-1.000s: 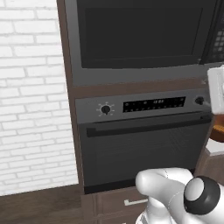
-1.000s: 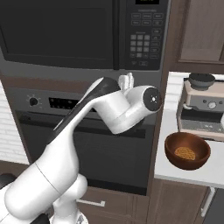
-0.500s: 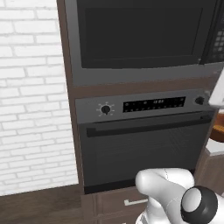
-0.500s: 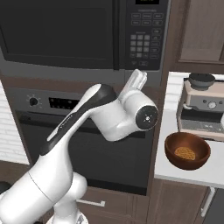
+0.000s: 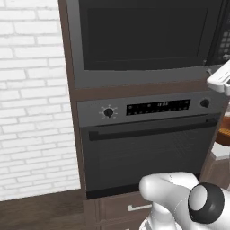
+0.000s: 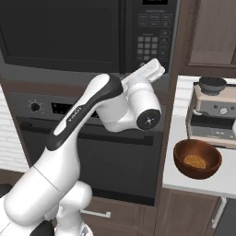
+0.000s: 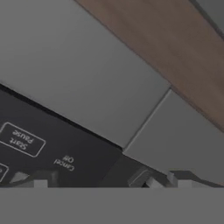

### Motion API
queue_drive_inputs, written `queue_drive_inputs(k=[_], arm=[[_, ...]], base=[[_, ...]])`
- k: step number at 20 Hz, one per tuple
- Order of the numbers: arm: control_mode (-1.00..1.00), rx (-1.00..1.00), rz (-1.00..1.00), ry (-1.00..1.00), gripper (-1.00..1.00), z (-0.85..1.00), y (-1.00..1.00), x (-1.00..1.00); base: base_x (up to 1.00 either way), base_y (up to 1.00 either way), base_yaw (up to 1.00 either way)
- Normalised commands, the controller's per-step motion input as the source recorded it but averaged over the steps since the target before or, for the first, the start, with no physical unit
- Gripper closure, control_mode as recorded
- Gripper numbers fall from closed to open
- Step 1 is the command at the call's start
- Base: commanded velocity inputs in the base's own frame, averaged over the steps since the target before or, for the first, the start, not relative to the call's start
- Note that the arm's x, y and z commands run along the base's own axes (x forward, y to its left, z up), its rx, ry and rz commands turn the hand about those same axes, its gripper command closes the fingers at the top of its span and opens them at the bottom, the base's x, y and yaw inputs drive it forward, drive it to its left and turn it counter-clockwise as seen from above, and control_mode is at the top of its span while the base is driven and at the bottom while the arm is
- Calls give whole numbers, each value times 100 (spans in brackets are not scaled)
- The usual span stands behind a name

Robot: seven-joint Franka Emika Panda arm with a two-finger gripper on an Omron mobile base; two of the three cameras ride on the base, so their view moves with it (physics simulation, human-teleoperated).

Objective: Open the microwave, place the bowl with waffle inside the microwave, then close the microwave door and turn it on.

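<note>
The microwave (image 6: 92,37) is built in above the oven, and its black glass door (image 5: 148,33) is shut. Its keypad strip (image 6: 154,32) sits at the right. My gripper (image 6: 156,70) is raised to the microwave's lower right corner, just under the keypad. The hand view is very close to the keypad's Start/Pause button (image 7: 21,141) and the grey frame (image 7: 109,87). My gripper (image 7: 107,181) is open with nothing between its tips. The bowl with waffle (image 6: 197,159), brown with a golden waffle inside, rests on the white counter (image 6: 184,184) to the right; a sliver of the bowl (image 5: 223,134) also shows at the frame edge.
Below the microwave is the grey oven (image 5: 148,148) with a round knob (image 5: 108,112), a display and a bar handle. A coffee machine (image 6: 214,108) stands behind the bowl. A white brick wall (image 5: 31,112) lies to the left, and a drawer (image 6: 97,212) is low down.
The hand has swung up and to the right, from by the oven's right-hand knob toward the microwave's lower right corner. The bowl and the door have not moved.
</note>
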Motion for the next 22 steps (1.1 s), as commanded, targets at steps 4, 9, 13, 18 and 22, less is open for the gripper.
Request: queue_drive_inputs(k=[4, 9, 13, 18, 22], arm=[[-100, 5, 0, 0, -100, 3, 0, 0], [-100, 0, 0, 6, -100, 0, 5, 8], [-100, 0, 0, 0, -100, 0, 0, 0], [-100, 1, 0, 0, -100, 1, 1, 0], [-100, 0, 0, -3, -100, 0, 11, 0]], base=[[0, 0, 0], [0, 0, 0], [0, 0, 0], [0, 0, 0], [0, 0, 0]])
